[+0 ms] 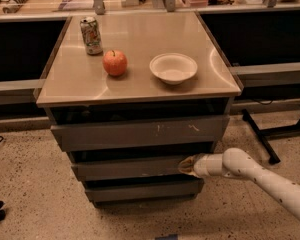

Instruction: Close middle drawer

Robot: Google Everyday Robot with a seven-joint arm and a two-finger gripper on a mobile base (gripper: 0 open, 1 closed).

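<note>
The middle drawer [130, 168] is a wide, shallow dark-grey front, sticking out only slightly from the cabinet, with a dark gap above it. My gripper [185, 165] is at the end of the white arm [250, 176] coming in from the lower right. Its tip presses against the right end of the drawer's front. Above sits the taller grey drawer front with pale scratch marks [140, 132]. Below is the narrower plain grey front [142, 190].
On the cabinet top [140, 86] stand a soda can [91, 35], a red apple [114, 63] and a white bowl [173, 68]. Dark desk panels flank the cabinet. A black chair leg [262, 134] is on the speckled floor at right.
</note>
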